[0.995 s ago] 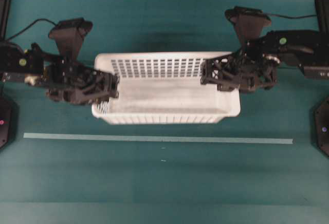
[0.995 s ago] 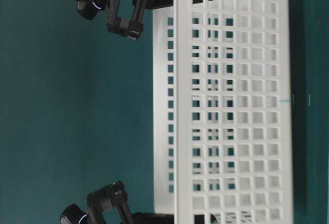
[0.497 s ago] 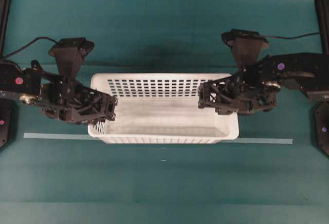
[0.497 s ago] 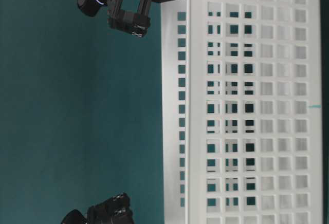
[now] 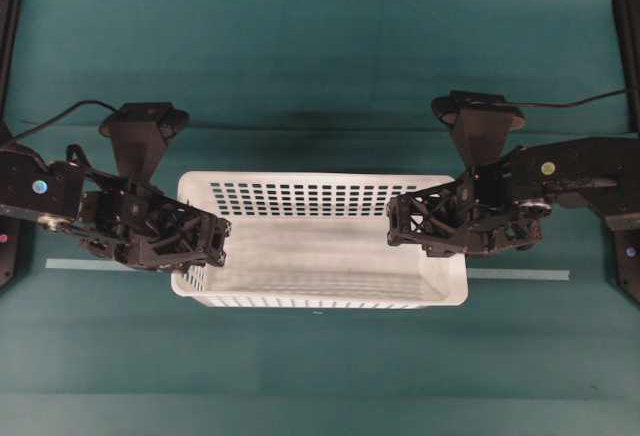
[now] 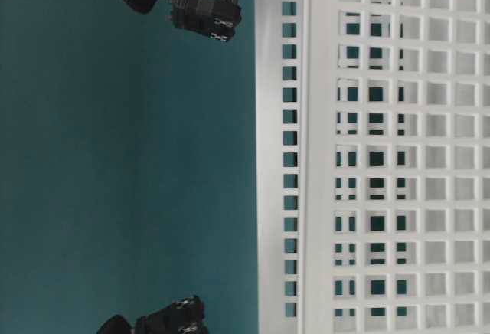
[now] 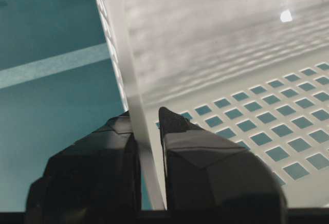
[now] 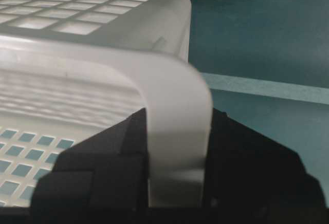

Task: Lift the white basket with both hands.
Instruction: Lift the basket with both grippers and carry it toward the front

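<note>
I have the white basket point(image 5: 320, 256) between my two arms in the overhead view, its long sides running left to right and its open top facing the camera. It covers the middle stretch of the pale tape line point(image 5: 518, 274) on the teal table point(image 5: 320, 76); only the ends of the line show past each short side.

My left gripper point(image 5: 218, 241) sits at the basket's left short end. The left wrist view settles its grip: the two black fingers point(image 7: 205, 167) are drawn in tight with the thin white wall point(image 7: 134, 116) pinched between them, one finger outside and one inside over the slotted panel.

My right gripper point(image 5: 398, 224) is at the right short end, reaching a little inward over the rim. From the right wrist camera the rounded rim point(image 8: 177, 131) runs straight down between the fingers point(image 8: 103, 162), which are closed against it on both sides, held a bit wider apart than on the left because the rim is thicker there.

The right half of the table-level view is filled by the basket's perforated side point(image 6: 383, 150). From that angle I cannot say for certain whether the bottom is off the table.
</note>
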Tool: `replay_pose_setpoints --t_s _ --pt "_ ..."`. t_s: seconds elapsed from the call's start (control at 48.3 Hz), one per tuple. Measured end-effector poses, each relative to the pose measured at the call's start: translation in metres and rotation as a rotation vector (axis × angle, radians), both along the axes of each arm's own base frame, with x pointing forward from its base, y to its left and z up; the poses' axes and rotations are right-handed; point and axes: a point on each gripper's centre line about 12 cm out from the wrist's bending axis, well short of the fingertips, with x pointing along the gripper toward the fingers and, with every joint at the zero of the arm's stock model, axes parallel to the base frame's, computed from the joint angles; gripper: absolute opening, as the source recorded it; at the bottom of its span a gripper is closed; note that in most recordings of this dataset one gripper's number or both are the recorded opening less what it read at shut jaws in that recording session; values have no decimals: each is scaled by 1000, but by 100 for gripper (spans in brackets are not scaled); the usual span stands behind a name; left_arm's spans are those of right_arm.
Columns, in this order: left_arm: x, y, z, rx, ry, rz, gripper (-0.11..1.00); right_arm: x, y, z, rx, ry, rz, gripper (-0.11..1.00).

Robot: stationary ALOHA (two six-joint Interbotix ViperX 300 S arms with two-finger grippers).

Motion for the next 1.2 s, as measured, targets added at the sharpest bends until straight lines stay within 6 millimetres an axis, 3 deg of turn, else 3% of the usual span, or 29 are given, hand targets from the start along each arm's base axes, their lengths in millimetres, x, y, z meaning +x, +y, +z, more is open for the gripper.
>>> replay_pose_setpoints --t_s 1.202 --pt "-2 -7 -16 -8 33 -3 3 -1 5 -14 -4 9 16 16"
